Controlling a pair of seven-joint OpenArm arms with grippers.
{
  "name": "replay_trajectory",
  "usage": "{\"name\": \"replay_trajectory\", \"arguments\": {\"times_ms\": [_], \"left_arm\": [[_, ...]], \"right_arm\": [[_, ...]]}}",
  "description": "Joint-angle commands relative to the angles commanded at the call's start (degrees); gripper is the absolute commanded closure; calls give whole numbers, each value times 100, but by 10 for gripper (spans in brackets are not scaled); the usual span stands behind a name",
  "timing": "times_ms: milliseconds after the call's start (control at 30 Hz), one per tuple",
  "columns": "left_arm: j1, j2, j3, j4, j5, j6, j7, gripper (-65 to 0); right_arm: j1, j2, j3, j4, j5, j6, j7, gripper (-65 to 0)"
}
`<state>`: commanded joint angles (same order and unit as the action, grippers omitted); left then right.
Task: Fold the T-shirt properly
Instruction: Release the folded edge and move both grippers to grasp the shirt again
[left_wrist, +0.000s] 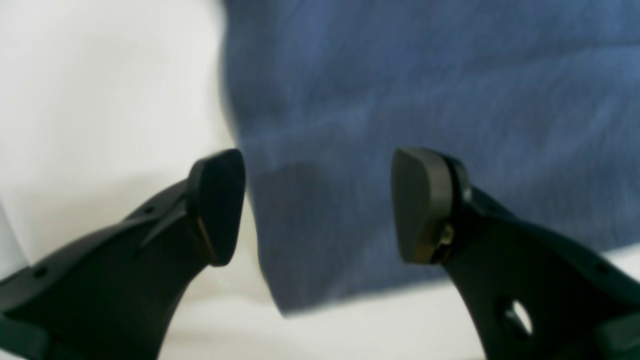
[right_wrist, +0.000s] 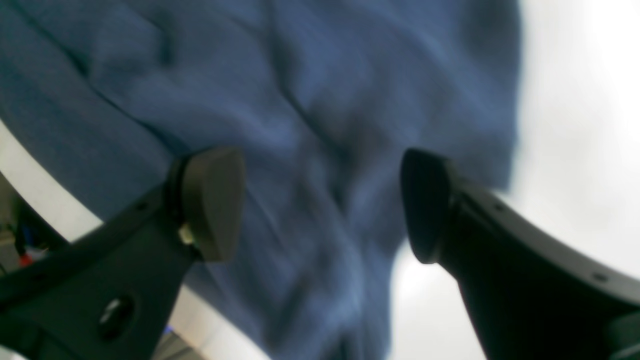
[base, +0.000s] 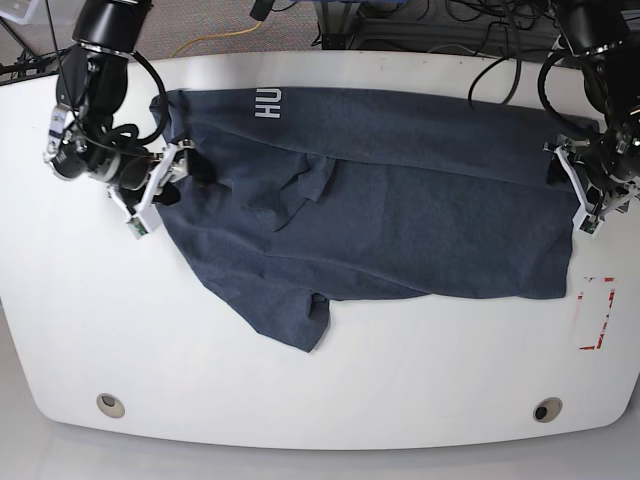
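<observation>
Right claw (base: 172, 172): at 9 o'clock, you had its fingers spread, over the shirt's edge.
T-shirt (base: 400, 210): lay crumpled across the white bench (base: 300, 400), lettering toward 11 o'clock.
Left claw (base: 572, 180): at 3 o'clock, spread wide at the cloth's border.

I am looking down past the left gripper (left_wrist: 318, 205), whose two black pads (left_wrist: 220, 205) are standing well apart with nothing between them. Behind them the blurred blue T-shirt (left_wrist: 430, 100) is lying on the white table (left_wrist: 100, 100), its corner reaching just below the pads.
</observation>
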<state>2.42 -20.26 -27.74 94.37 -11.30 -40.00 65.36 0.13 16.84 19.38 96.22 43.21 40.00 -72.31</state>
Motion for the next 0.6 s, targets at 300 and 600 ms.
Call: {"name": "replay_trajectory", "arguments": {"times_ms": [300, 600], "left_arm": [[97, 229, -88, -299, 712, 0, -387, -419], [484, 185, -114, -308, 703, 0, -396, -419]], "right_arm": [[633, -457, -97, -1169, -202, 0, 18, -460], [615, -870, -97, -1204, -193, 0, -88, -458]]}}
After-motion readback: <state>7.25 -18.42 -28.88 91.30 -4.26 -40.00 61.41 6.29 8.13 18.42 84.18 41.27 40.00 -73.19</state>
